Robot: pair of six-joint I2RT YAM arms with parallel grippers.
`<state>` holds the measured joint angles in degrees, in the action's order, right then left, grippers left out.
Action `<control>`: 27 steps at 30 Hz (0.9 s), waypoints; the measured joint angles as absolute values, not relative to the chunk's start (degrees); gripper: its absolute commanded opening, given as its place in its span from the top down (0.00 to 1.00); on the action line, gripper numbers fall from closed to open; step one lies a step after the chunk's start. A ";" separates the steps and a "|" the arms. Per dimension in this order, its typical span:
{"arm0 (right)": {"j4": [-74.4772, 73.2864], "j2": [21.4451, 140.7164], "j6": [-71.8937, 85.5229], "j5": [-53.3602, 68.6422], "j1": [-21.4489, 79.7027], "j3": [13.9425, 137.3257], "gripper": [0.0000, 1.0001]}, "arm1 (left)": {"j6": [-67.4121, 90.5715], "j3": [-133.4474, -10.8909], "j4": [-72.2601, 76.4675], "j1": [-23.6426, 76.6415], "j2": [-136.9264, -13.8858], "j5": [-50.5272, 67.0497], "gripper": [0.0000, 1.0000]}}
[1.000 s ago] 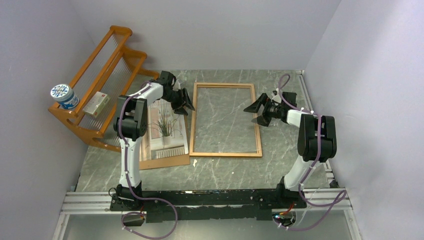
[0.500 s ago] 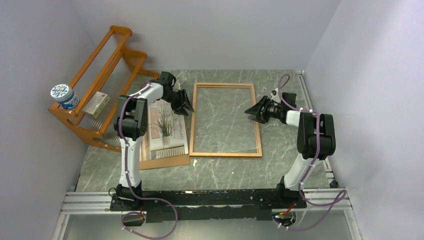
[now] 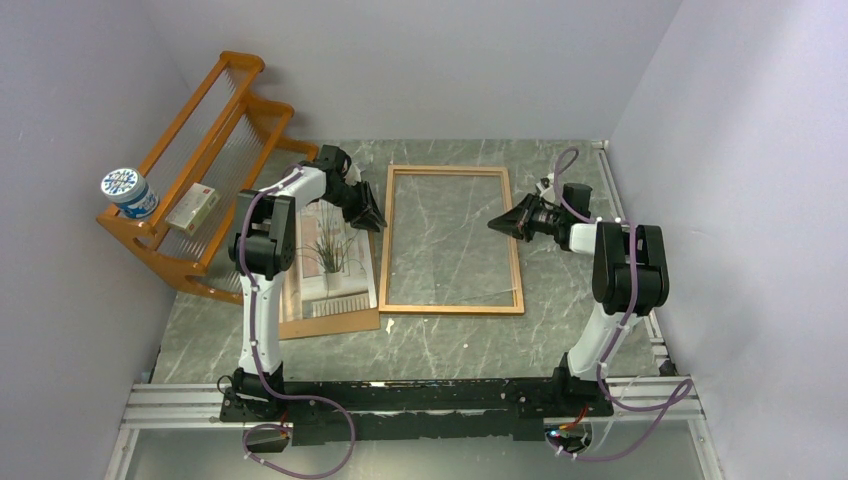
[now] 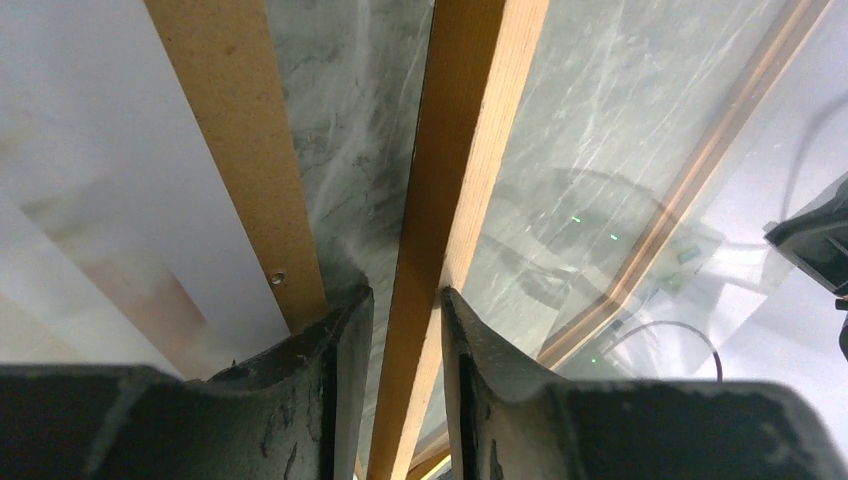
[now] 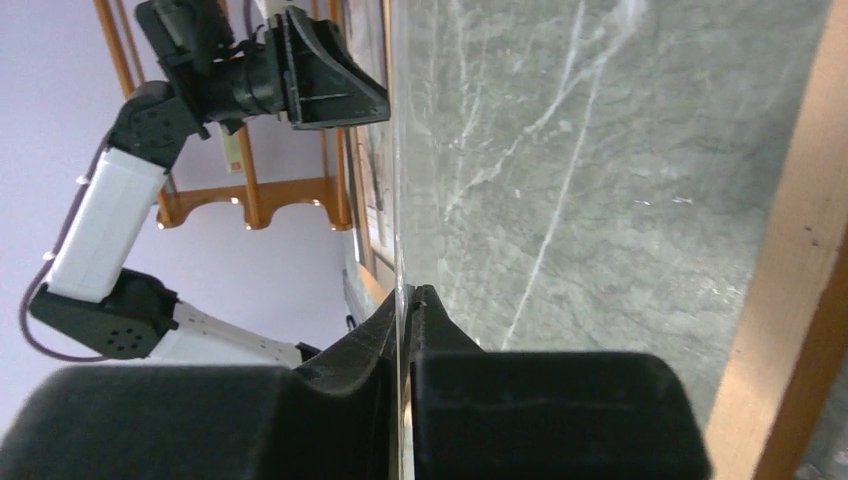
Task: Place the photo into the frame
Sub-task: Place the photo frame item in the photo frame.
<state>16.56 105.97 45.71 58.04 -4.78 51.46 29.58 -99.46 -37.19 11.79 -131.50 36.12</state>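
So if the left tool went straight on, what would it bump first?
Probably the frame: its wooden side rail already lies between the left tool jaws, with the stone table just beneath, though depth is unclear.

Nothing legible anywhere: the blue-and-white tin [image 3: 128, 192] and the small box [image 3: 194, 208] on the orange wooden rack [image 3: 235, 72] bear markings too small to read.

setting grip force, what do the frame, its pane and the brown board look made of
Frame: likely wood, orange-brown, visible grain. Pane: clear glass or acrylic, glossy; it shows reflections. Brown board: probably matte fibreboard, speckled surface.
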 measured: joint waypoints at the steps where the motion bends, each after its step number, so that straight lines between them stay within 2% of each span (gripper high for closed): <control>1: 17.56 105.97 46.46 58.46 -4.78 51.35 0.97 | 29.58 -99.46 -37.19 11.79 -131.50 36.12 0.64; 18: 51.81 106.39 72.29 65.67 -4.34 46.46 0.98 | 29.63 -99.46 -37.15 11.81 -131.50 36.01 0.65; 21: 50.50 106.39 70.87 65.67 -3.81 46.68 0.99 | 29.63 -99.46 -37.17 11.81 -131.50 35.97 0.65; 27: 34.44 106.17 58.96 64.40 -2.81 50.59 1.00 | 29.69 -99.46 -37.15 11.77 -131.50 35.90 0.66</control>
<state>34.44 106.17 58.96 64.40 -2.81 50.59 29.69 -99.46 -37.15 11.77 -131.50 35.90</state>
